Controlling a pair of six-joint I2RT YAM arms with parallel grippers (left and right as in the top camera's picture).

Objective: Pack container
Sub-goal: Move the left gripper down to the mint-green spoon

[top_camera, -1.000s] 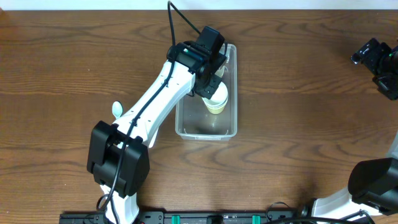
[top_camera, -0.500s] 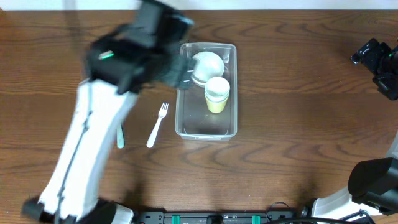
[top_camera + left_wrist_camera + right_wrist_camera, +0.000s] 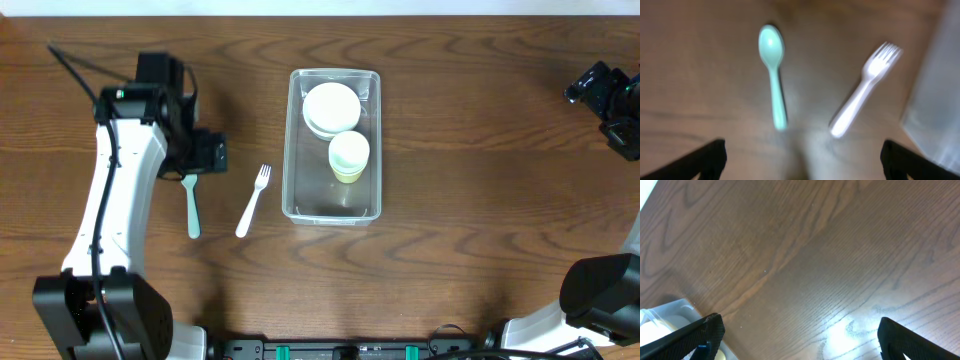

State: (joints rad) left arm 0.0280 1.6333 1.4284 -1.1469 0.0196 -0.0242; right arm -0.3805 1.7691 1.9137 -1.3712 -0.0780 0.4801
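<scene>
While the container [image 3: 331, 211] holds a cup [image 3: 349, 157], a fork [image 3: 252, 200] lies beside it

Dark wood-grain table [image 3: 480, 150], glare patch.

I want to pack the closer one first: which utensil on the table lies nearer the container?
The white fork, lying between the teal spoon and the container; the spoon lies farther off, beyond the fork.

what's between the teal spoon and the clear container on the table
A white fork lies on the wood between the teal spoon and the container, touching neither. The overhead view shows this plainly.
</scene>
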